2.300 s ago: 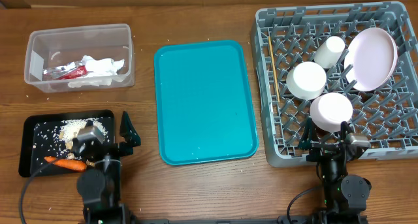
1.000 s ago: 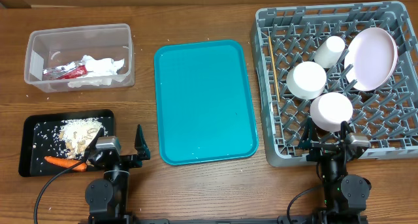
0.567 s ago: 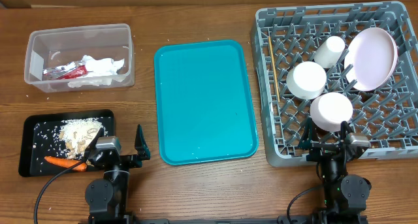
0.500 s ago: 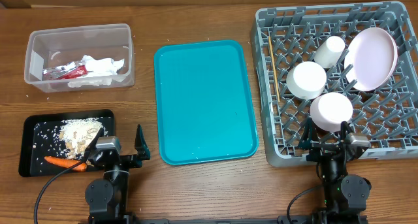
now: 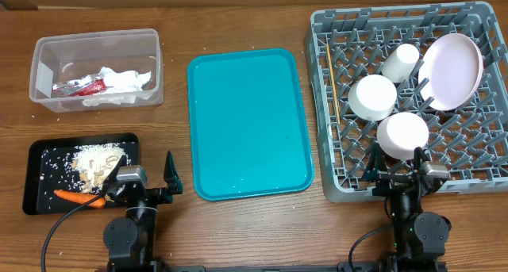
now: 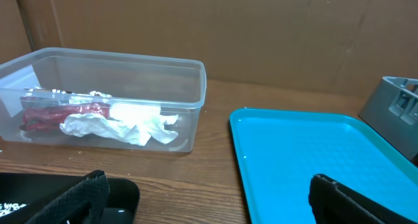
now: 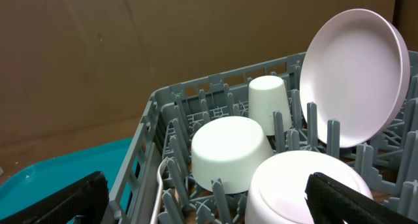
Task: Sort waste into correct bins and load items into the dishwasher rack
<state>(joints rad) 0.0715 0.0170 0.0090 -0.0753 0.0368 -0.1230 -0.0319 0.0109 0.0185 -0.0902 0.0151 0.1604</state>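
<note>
Left gripper (image 5: 144, 177) and right gripper (image 5: 397, 170) sit at the tabletop's near edge, jaws wide apart, holding nothing. One teal tray (image 5: 248, 121) lies mid-table. Clear tub (image 5: 95, 36), far-left corner: one napkin (image 5: 119, 83), one red wrapper (image 5: 83, 87). Black tray (image 5: 40, 157), near-left: one carrot (image 5: 78, 197), food bits (image 5: 95, 165). Dishwasher rack (image 5: 476, 169), right edge: one plate (image 5: 451, 70), two bowls (image 5: 373, 96), one cup (image 5: 399, 62), one chopstick (image 5: 334, 82).

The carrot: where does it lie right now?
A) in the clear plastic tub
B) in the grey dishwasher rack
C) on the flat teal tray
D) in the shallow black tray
D: the overhead view shows the orange carrot lying along the near edge of the black tray, next to the crumbly food bits, while the clear tub holds only the napkin and red wrapper.
</note>
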